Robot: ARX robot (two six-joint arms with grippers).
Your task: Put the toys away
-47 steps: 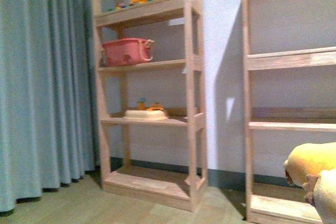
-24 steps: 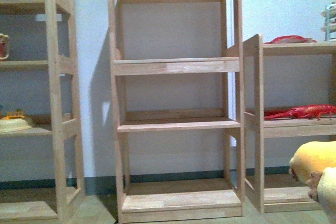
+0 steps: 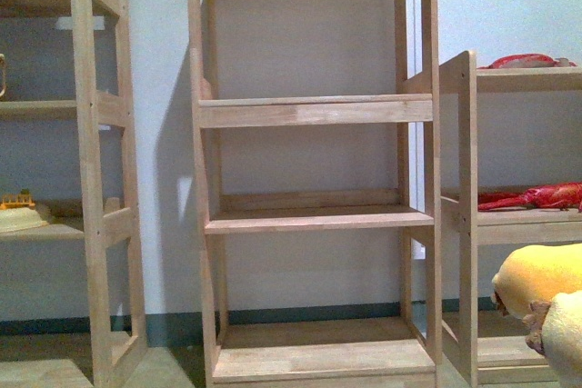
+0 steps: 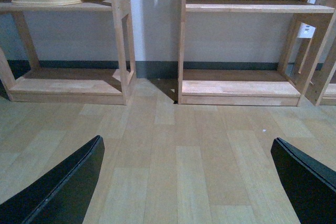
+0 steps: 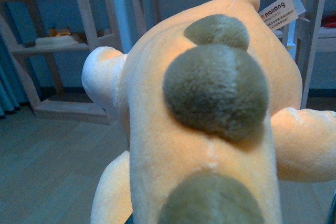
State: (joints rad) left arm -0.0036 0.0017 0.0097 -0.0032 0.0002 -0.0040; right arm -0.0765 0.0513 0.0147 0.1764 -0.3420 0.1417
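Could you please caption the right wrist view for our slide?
Orange-yellow plush toy with brownish nubs fills the view, wooden shelves behind.

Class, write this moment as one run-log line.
left gripper: open, empty | plush: held aloft, right side | shelf: ahead

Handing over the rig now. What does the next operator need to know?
Left gripper: open, empty, above the floor.
Right gripper: fingers hidden behind the plush toy, which it appears to hold off the floor.
Middle shelf unit is straight ahead. A red toy lies on the unit to its right.
Done: plush toy picked up.
Left: set it on a shelf and release.
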